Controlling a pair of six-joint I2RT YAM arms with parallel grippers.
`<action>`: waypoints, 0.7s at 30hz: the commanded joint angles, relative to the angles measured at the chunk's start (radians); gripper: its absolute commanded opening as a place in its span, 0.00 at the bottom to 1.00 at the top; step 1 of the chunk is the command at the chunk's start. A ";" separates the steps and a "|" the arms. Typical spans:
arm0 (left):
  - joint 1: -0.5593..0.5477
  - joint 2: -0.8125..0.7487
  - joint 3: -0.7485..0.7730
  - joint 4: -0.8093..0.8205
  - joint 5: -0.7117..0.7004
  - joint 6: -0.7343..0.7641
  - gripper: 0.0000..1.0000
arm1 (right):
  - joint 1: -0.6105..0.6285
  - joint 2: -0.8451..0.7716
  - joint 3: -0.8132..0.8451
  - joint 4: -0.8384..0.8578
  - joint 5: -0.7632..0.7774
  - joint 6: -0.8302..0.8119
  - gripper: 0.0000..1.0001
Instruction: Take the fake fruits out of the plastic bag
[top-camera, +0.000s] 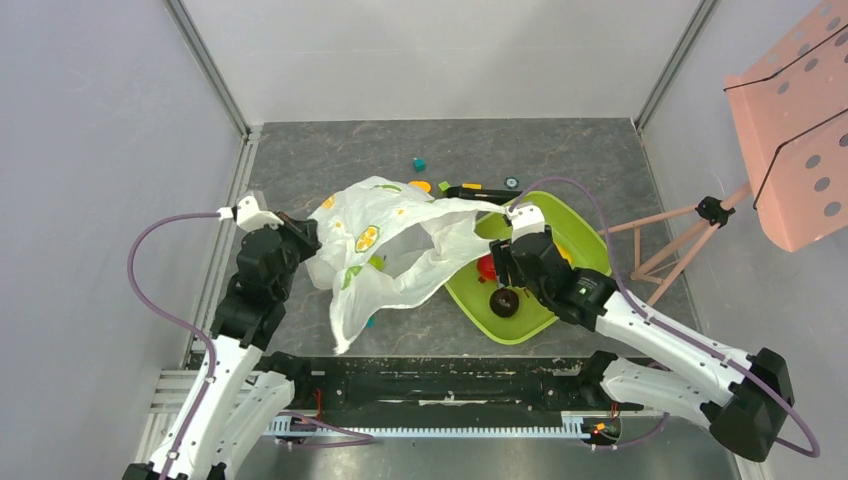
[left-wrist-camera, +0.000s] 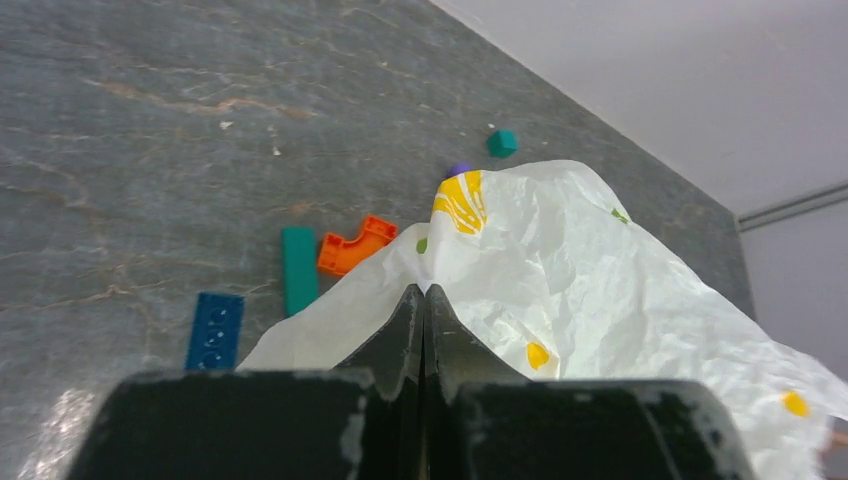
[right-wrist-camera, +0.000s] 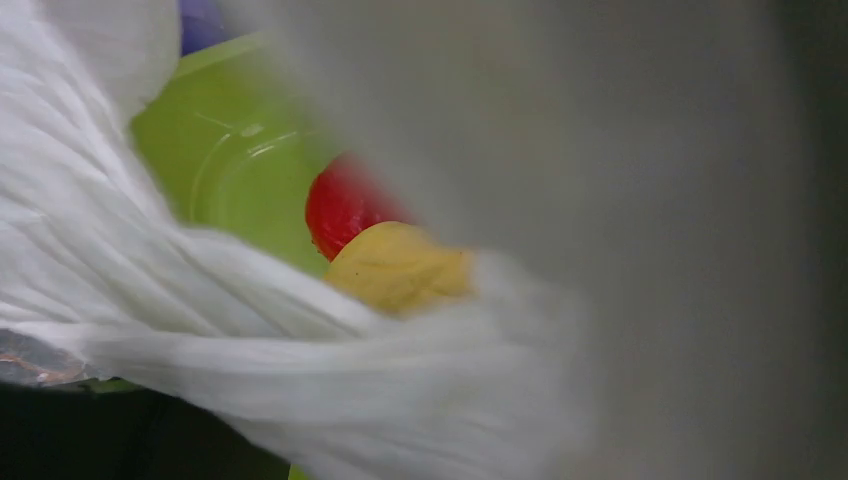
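Observation:
The white plastic bag (top-camera: 385, 240) with lemon prints hangs stretched between my two arms. My left gripper (top-camera: 305, 237) is shut on its left edge; the left wrist view shows the closed fingertips (left-wrist-camera: 424, 298) pinching the bag (left-wrist-camera: 560, 270). My right gripper (top-camera: 497, 262) is over the lime-green tray (top-camera: 570, 225), with a twisted strand of bag (right-wrist-camera: 250, 330) across its view, hiding its fingers. A dark ball fruit (top-camera: 504, 302) and a red fruit (top-camera: 486, 267) lie in the tray. The right wrist view shows a red fruit (right-wrist-camera: 345, 205) and a yellow one (right-wrist-camera: 400, 265).
Toy blocks lie on the table behind the bag: a teal bar (left-wrist-camera: 298, 268), an orange piece (left-wrist-camera: 355, 245), a blue plate (left-wrist-camera: 213, 330), a teal cube (top-camera: 419, 164). A dark long object (top-camera: 470, 192) lies by the tray's far edge. A pink stand (top-camera: 790, 130) is at the right.

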 joint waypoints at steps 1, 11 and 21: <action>0.000 -0.001 0.059 -0.078 -0.119 0.045 0.02 | -0.045 0.034 -0.037 0.058 -0.045 -0.008 0.58; -0.001 -0.031 0.059 -0.066 -0.118 0.070 0.02 | -0.090 0.108 -0.115 0.088 -0.045 -0.006 0.65; -0.001 -0.014 0.033 0.083 0.093 0.082 0.02 | -0.092 0.031 -0.099 0.070 -0.028 -0.014 0.96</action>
